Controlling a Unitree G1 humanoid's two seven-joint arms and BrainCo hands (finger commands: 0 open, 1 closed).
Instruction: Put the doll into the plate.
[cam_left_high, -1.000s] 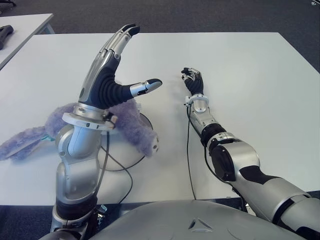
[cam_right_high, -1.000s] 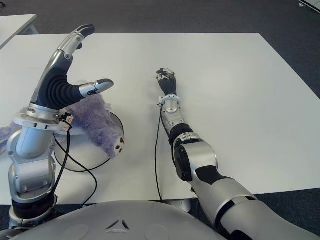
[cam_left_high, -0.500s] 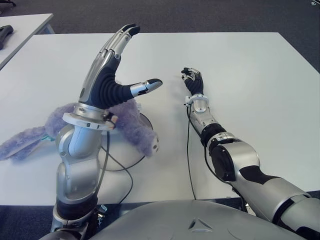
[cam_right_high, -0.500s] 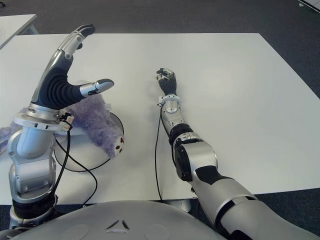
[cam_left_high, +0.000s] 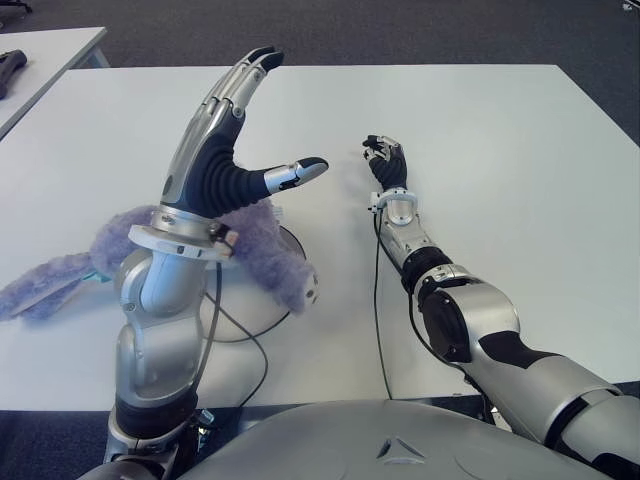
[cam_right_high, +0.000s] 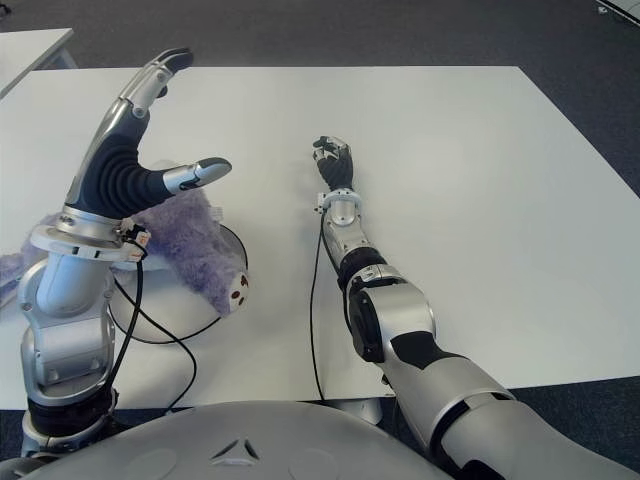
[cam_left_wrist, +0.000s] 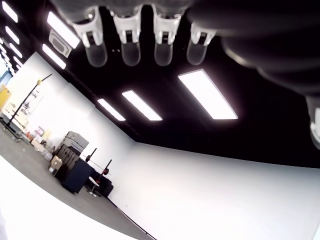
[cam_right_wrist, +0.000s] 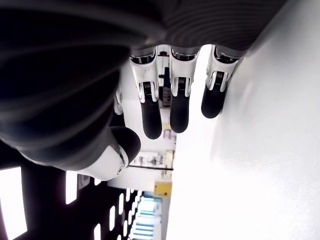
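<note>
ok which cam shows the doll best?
Right eye view: the purple doll lies over the plate, its paw end unobstructed. In the left eye view the raised, open left hand and its arm cover more. Neither wrist view shows it.

- A shaggy lilac plush doll (cam_left_high: 262, 243) sprawls across the near-left part of my white table (cam_left_high: 500, 150), its body draped over a white plate (cam_left_high: 255, 318).
- One fuzzy limb hangs past the plate's right rim, ending in a pale tip with a small dark mark.
- A long floppy ear trails off to my left, flat on the tabletop.
- The plate is round and shallow; only its near and right edges show.
</note>
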